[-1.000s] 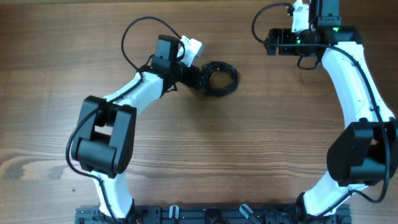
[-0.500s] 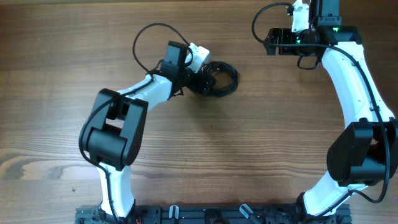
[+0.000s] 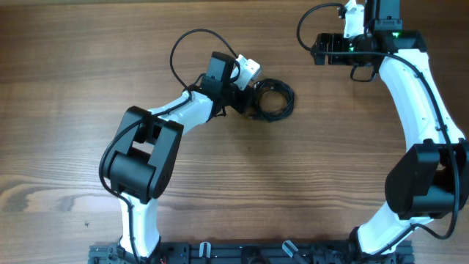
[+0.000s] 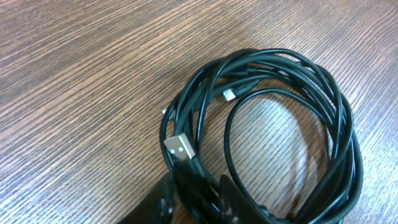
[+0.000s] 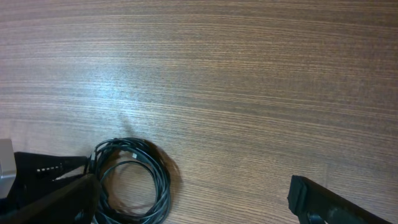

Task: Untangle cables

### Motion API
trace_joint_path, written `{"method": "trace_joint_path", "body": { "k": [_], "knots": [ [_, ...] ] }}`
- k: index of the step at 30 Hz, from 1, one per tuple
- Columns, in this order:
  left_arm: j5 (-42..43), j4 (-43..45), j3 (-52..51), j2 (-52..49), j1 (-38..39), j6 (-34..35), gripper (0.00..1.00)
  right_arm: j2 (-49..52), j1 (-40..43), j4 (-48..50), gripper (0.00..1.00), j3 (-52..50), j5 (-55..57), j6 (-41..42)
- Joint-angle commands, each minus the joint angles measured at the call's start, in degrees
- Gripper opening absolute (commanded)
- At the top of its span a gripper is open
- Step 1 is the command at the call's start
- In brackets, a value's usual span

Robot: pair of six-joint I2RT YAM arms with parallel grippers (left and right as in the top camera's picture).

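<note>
The cables [image 3: 277, 100] lie as one small coil of thin black wire on the wood, right of the table's middle. In the left wrist view the coil [image 4: 339, 124] fills the frame, with a silver USB plug [image 4: 177, 148] and a tiny plug [image 4: 229, 95] showing. My left gripper [image 3: 253, 98] sits at the coil's left edge. Its jaws [image 4: 199, 200] are pinched together on a bundle of strands. My right gripper [image 3: 316, 49] hovers at the back right, open and empty [image 5: 193, 205]. From there the coil [image 5: 164, 180] shows at lower left.
Bare wood surrounds the coil. The left arm's own thicker black cord [image 3: 187, 40] arcs behind its wrist. The arm bases stand at the front edge [image 3: 234, 253].
The left arm reached further right and its jaws closed on the coil's left side. The coil shifted a little right and forward. The right arm stayed still.
</note>
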State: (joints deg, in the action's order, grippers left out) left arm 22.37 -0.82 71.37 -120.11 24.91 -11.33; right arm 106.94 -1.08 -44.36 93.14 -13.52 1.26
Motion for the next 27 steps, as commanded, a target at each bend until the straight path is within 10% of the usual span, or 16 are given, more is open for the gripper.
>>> {"method": "trace_joint_path", "body": {
  "k": [1,8,9,10,15,20,27],
  "knots": [
    [0.3,0.2,0.6,-0.8,0.1,-0.3,0.15,1.2,-0.4,-0.5,1.0,-0.3,-1.0,0.5],
    [-2.3,0.2,0.6,-0.8,0.0,0.2,0.09,1.2,-0.4,-1.4,1.0,-0.3,-1.0,1.8],
    [-1.8,0.2,0.6,-0.8,0.0,0.2,0.21,1.2,-0.4,-1.4,1.0,-0.3,-1.0,1.8],
    [-1.2,0.2,0.6,-0.8,0.0,0.2,0.67,1.2,-0.4,-1.4,1.0,-0.3,-1.0,1.8],
    [-1.2,0.2,0.6,-0.8,0.0,0.2,0.57,1.2,-0.4,-1.3,1.0,-0.3,-1.0,1.9],
    [-0.2,0.6,0.6,-1.1,0.0,0.2,0.17,1.2,-0.4,-1.5,1.0,-0.3,-1.0,2.0],
    [2.3,3.1,0.6,-1.8,0.1,1.5,0.45,1.2,-0.4,-2.2,1.0,-0.3,-1.0,1.9]
  ]
}}
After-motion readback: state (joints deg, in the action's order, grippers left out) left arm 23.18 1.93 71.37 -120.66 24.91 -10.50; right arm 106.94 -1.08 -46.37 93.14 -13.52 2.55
